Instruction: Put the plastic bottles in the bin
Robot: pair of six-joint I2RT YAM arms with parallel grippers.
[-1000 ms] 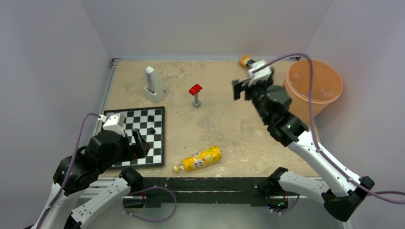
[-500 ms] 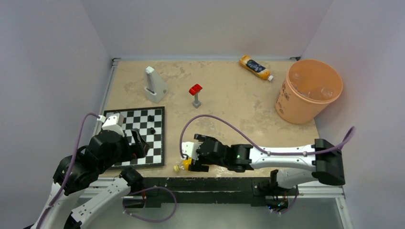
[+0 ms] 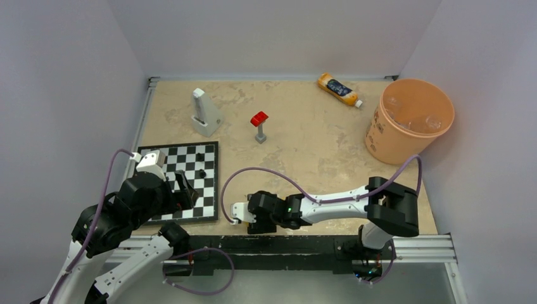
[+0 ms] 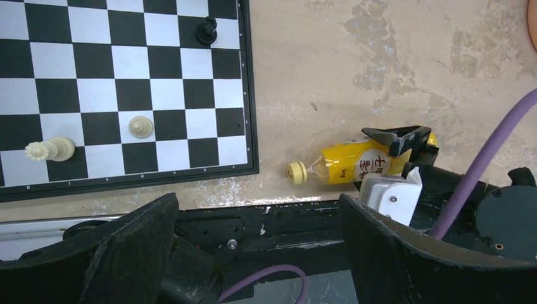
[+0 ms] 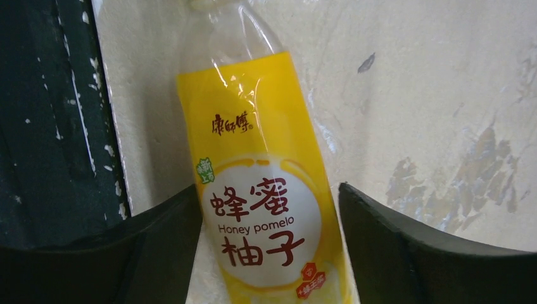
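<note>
- The worktop point(image 3: 304, 152) is mottled beige and fills the middle of the top view.
- The right arm point(image 3: 335, 201) lies low along the bottom edge, reaching toward the lower centre.
- The left arm point(image 3: 120, 215) sits folded at lower left, above the board's near corner.
- The bin point(image 3: 387, 142) stands upright at upper right.
- The board point(image 3: 183, 158), a chequered one, lies flat at centre left.
- The near bottle point(image 4: 354, 166), yellow-labelled, lies on its side at lower centre, cap toward the board.
- The right fingers point(image 5: 380, 247) are apart, one on each side of that bottle's label.
- The far bottle point(image 3: 339, 89) lies at the top edge, left of the bin.
- The left fingers point(image 4: 126, 253) are spread wide with nothing between them.
- The white wedge point(image 3: 204, 114) stands at upper left.
- The red-topped stand point(image 3: 259, 123) stands right of it.
</note>
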